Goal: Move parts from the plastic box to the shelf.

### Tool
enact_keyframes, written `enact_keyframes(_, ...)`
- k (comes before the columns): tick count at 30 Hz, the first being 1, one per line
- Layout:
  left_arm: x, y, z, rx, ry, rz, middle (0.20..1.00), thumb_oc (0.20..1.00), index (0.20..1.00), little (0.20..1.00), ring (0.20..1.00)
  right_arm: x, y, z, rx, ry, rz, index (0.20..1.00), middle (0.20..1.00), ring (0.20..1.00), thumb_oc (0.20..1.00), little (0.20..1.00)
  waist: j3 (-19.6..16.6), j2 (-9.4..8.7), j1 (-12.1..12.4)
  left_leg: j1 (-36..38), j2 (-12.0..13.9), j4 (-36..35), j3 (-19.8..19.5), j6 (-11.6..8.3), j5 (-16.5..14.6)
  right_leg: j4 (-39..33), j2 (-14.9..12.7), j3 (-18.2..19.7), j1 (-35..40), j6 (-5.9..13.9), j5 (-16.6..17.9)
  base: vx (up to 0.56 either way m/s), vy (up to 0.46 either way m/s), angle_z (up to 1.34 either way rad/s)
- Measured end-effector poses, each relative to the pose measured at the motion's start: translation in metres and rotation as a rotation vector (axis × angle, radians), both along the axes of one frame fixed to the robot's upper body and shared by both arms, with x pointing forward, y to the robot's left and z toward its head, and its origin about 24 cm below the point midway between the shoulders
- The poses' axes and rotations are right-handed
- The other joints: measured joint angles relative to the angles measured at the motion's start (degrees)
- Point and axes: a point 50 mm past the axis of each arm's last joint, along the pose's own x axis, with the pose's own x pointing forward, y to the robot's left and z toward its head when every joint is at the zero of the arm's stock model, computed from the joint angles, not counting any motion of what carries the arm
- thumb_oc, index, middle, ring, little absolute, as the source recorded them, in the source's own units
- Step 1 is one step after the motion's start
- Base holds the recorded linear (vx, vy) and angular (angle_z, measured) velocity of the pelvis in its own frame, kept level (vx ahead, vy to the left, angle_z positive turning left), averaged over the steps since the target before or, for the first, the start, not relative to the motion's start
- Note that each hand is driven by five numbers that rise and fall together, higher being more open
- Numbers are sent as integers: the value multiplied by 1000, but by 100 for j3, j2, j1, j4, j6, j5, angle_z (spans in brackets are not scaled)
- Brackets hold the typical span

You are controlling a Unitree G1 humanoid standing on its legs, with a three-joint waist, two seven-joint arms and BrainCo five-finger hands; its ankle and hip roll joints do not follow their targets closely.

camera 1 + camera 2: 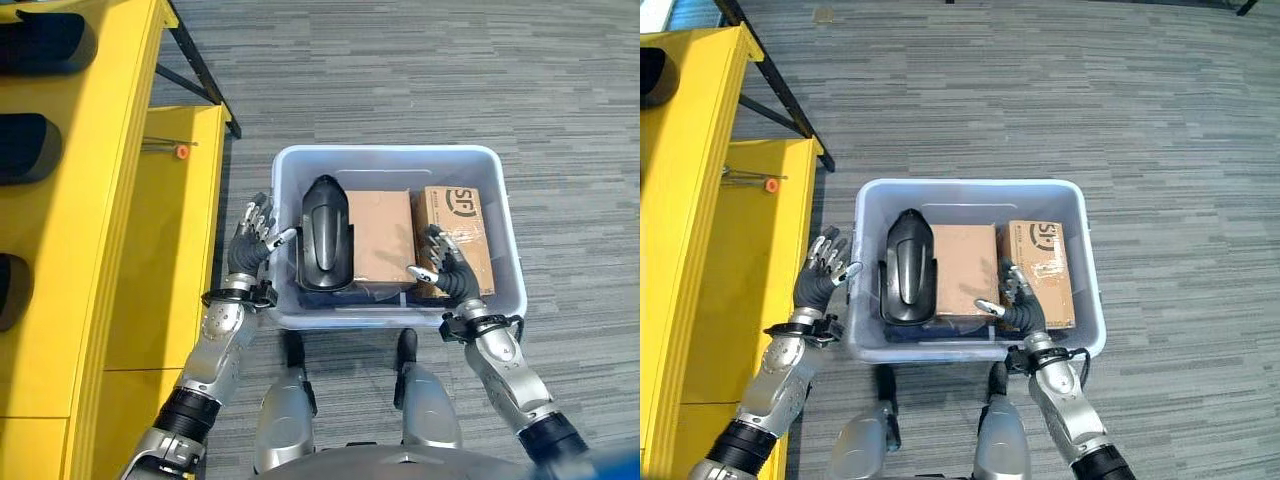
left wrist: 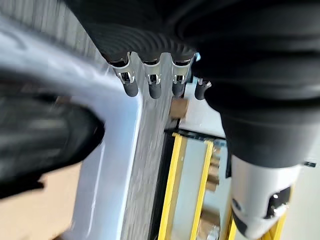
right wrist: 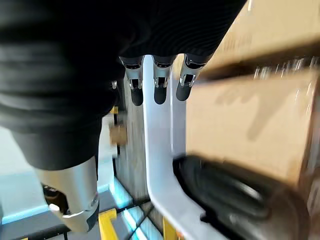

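A pale blue plastic box sits on the floor before me. Inside lie a long black moulded part, a plain cardboard box and a printed cardboard box. My left hand is open just outside the box's left wall, its thumb reaching over the rim towards the black part. My right hand hovers open inside the box, over the near end of the printed cardboard box, fingers relaxed and holding nothing. The yellow shelf stands to my left.
Dark parts rest on the shelf's upper levels. A small orange-tipped item lies on the lower yellow ledge. A black frame leg slants across the grey carpet beyond the box.
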Motion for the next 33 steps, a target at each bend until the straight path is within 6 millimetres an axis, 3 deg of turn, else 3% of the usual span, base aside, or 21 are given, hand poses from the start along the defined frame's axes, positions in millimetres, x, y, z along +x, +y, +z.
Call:
enact_keyframes(6, 10, -19, -2, 62, 2, -26, 1000, 1000, 1000, 1000, 1000, 3, 2, 4, -1, -15, 11, 1000, 1000, 1000, 1000, 1000, 113, -177, -253, -144, 100, -16, 38, -24, 16, -380, 132, -2, -23, -27, 209, -5, -16, -8)
enact_keyframes(8, 22, -34, 0, 36, 4, -36, 1000, 1000, 1000, 1000, 1000, 2, 4, 3, -2, -13, 16, 1000, 1000, 1000, 1000, 1000, 155, -216, -343, -283, 181, -31, 67, -73, 48, -411, 217, 24, -192, -68, 254, -24, -19, -13)
enact_keyframes(13, 42, -44, 3, 30, 22, 23, 1000, 1000, 1000, 1000, 1000, 0, 19, 7, 8, -27, 71, 1000, 1000, 1000, 1000, 1000, 262, -338, -549, -458, 341, -128, 273, -135, 117, -436, 391, 190, -553, -127, 337, -20, -25, -26)
enact_keyframes(20, 61, -25, 3, 38, 59, 225, 1000, 1000, 1000, 1000, 1000, 6, 22, 18, 15, -81, 52, 1000, 1000, 1000, 1000, 1000, 658, -443, -726, -622, 608, -285, 480, -268, 240, -445, 656, 356, -941, -191, 408, -14, -37, -19)
enact_keyframes(33, 56, 2, 7, -32, 36, 428, 1000, 1000, 1000, 1000, 1000, 3, 25, 26, 37, -133, 44, 1000, 1000, 1000, 1000, 1000, 813, -508, -715, -837, 636, -300, 395, -289, 295, -446, 682, 272, -1099, -203, 416, -6, -16, 2)
